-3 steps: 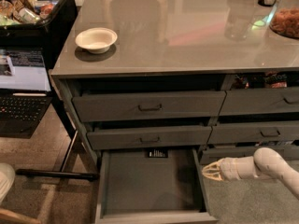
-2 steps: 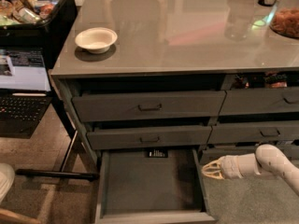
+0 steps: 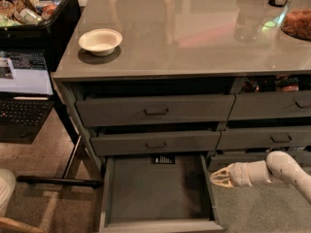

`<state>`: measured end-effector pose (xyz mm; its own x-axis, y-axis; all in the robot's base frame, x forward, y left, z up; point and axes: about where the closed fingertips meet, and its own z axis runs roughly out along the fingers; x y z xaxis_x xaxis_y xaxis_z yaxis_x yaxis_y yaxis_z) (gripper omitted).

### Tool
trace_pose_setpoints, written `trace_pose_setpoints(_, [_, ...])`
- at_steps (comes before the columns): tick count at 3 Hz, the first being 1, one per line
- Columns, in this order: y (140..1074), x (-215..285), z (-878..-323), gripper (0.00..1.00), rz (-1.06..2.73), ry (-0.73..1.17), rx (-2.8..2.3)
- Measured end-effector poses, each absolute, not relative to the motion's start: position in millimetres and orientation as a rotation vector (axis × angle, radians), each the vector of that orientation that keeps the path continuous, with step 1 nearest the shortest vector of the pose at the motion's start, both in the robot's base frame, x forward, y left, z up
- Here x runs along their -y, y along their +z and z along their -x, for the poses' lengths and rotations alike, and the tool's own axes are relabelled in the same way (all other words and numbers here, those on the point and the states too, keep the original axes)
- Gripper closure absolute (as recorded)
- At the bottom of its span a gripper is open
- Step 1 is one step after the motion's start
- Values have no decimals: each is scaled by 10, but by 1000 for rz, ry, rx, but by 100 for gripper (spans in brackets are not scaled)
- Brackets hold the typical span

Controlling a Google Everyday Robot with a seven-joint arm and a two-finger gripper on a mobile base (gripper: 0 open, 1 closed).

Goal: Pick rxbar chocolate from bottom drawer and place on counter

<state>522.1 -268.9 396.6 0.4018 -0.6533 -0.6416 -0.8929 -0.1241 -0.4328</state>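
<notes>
Jaws opening right of bottom drawer; rxbar chocolate at back.

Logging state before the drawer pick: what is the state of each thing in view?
bottom drawer: pulled open.
rxbar chocolate: lying at the back of the drawer floor, not held.
hand: low, outside the drawer, just right of its side wall, pointing left.
counter: no bar on it yet.
bowl: upright on the counter, looks empty.
laptop: open, screen lit.
</notes>
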Motion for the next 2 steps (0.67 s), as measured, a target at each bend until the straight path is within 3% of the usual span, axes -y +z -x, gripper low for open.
trace_pose_setpoints(2, [3966,2688,-5221,12,1857,377,-1330])
